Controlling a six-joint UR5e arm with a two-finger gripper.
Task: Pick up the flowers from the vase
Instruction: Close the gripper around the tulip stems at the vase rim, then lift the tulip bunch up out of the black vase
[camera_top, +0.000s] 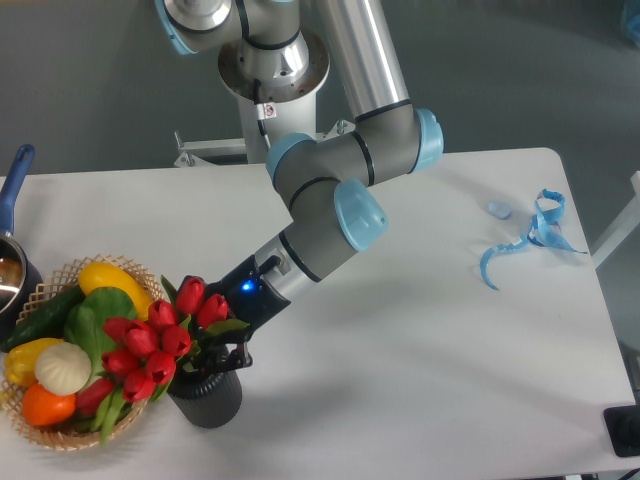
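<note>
While the gripper reaches in at the vase mouth, its fingers look closed on the stems of the flowers, which sit in the vase, leaning toward the basket. Grasping looks done; next comes a straight lift.

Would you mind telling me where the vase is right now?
The vase stands near the table's front-left edge, just right of the vegetable basket, holding the flowers, with the gripper at its mouth.

No legible txt anywhere.
</note>
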